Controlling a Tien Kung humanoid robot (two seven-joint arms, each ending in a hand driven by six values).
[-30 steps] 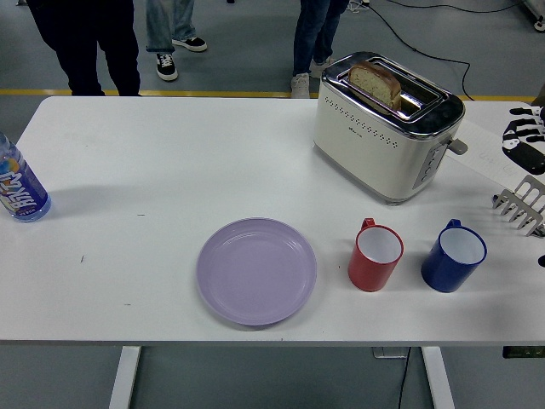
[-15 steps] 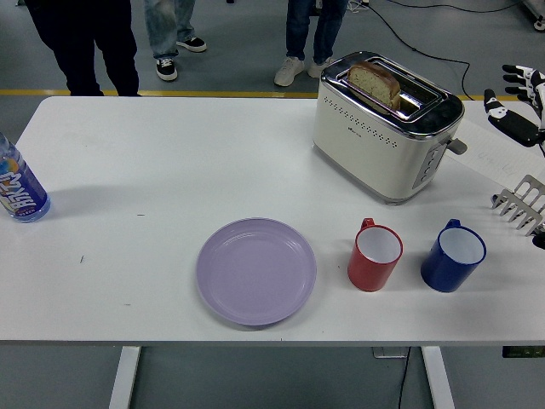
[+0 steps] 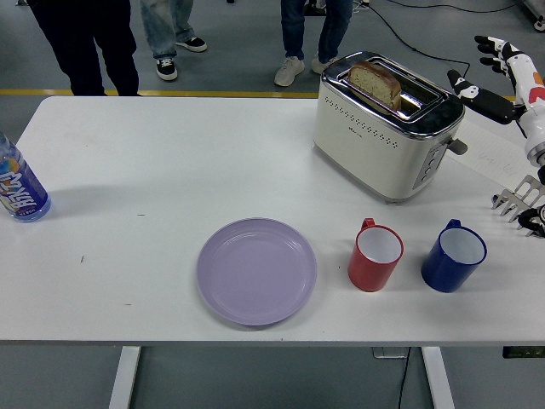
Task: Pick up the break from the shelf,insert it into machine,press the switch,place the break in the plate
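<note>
1. While the bread slice [image 3: 375, 83] sits upright in the slot of the white toaster [image 3: 387, 128], standing well proud of the top, the right hand [image 3: 494, 81] has risen over the last second from low at the table's right edge to a spot level with the toaster's top, just to its right.
2. That hand is spread, fingers apart and holding nothing, and it hangs near the toaster without touching it.
3. Judging from this, the bread is already in the machine, and the hand is likely lining up either for the side lever [image 3: 460, 146] or for lifting the slice out; which one cannot be told.
4. No left hand is in view.
5. The purple plate [image 3: 256, 270], where the bread must end up, lies empty near the table's front edge, well apart from the toaster.
6. A red mug [image 3: 375, 254] and a blue mug [image 3: 453, 255] stand side by side between toaster and front edge, right of the plate; a carry from slot to plate would pass over or beside them, so they could be knocked.
7. A white rack [image 3: 520, 199] pokes in at the right edge, below the raised hand.
8. A bottle [image 3: 19, 187] with a blue label stands far off at the left edge, out of the way.
9. People's legs show beyond the table's far side, and none of them reaches in.
</note>
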